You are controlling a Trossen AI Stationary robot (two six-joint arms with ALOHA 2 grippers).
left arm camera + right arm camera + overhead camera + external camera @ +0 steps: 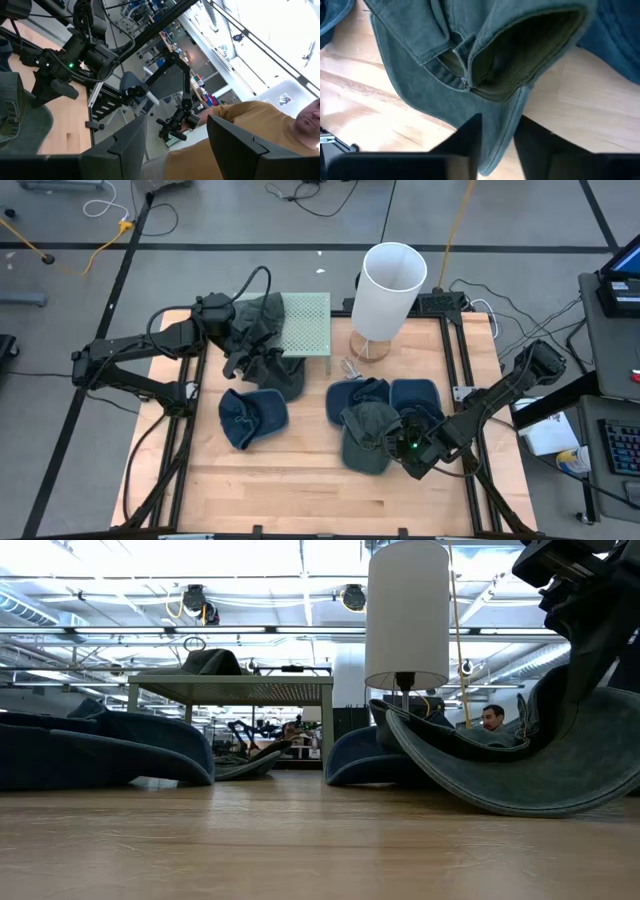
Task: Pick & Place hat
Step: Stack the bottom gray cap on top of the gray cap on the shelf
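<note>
The right pincer [497, 140] was closing on the green hat's [366, 435] brim on the surface [300, 480]; the left pincer [175, 145] stood spread.

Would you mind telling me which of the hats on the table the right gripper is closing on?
It is the olive-green hat nearest the table's front edge; the right gripper has its brim between the fingers. The blue hats beside and behind it lie untouched.

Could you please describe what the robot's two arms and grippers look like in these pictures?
Both arms are dark, nearly black, built of slim jointed links. The left arm carries a black cable looping above its wrist. The right arm shows a small green light near the right gripper. Each gripper has two flat, dark, angular fingers, as on the left gripper.
</note>
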